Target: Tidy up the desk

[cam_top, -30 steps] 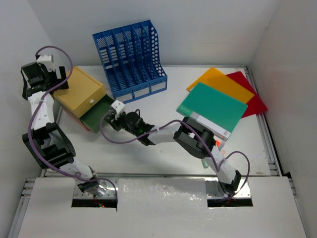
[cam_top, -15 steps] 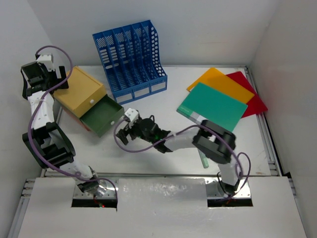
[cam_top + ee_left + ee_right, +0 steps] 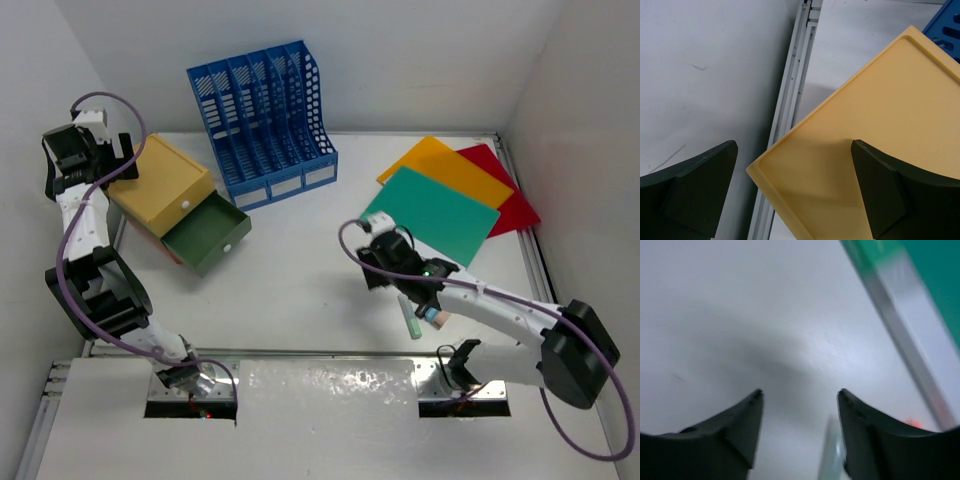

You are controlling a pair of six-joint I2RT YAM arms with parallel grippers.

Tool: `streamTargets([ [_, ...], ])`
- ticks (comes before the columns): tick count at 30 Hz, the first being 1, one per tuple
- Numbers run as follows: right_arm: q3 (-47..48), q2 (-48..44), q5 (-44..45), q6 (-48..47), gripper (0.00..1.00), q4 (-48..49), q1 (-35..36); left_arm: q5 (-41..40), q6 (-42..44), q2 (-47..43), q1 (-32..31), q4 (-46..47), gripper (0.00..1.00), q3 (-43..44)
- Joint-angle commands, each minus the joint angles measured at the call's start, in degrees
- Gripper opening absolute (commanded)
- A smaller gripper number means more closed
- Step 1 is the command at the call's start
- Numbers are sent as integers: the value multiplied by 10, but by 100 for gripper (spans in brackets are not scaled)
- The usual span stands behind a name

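The white desk point(image 3: 290, 295) carries a yellow drawer box point(image 3: 160, 182) with its green drawer point(image 3: 207, 237) pulled out. My left gripper point(image 3: 85, 150) hovers open over the box's back left corner, and the left wrist view shows the yellow lid point(image 3: 875, 115) between the spread jaws point(image 3: 794, 145). My right gripper point(image 3: 375, 265) is open and empty, just off the near corner of the green folder point(image 3: 432, 215). In the right wrist view point(image 3: 800, 391) only bare desk lies between its jaws, with a pale green pen point(image 3: 832, 452) blurred below.
A blue slotted file rack point(image 3: 262, 115) stands at the back. Orange point(image 3: 445, 168) and red point(image 3: 505, 190) folders lie under the green one at the right. The pale green pen point(image 3: 411, 320) and a small pinkish item point(image 3: 437, 318) lie near the front right. A metal rail point(image 3: 790, 100) runs along the left wall.
My right gripper opened at the green drawer's front, then swung right across the desk to the green folder's corner. The drawer stays pulled out. The left arm has not moved.
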Motion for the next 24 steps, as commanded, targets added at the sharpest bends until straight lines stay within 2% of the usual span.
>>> streamTargets([
  [1, -55, -39, 0, 66, 69, -147, -29, 8, -3, 2, -4, -23, 97, 1],
  [4, -67, -54, 33, 67, 74, -168, -49, 7, -4, 1, -4, -25, 97, 4],
  [8, -102, -37, -10, 59, 72, -146, -88, 9, -2, -2, -4, -27, 97, 2],
  [12, -125, 0, -31, 51, 60, -113, -112, 8, -1, -3, -4, -28, 97, 2],
  [13, -126, 13, -38, 47, 51, -104, -113, 8, -1, -3, -4, -27, 97, 5],
  [15, -120, 25, -46, 42, 43, -91, -113, 9, -2, -3, -4, -29, 97, 6],
  [19, -92, 53, -31, 26, 39, -99, -112, 11, -4, -1, -4, -33, 97, 13],
  [24, -109, 74, -84, 32, 34, -81, -112, 5, -2, -1, -4, -34, 97, 15],
])
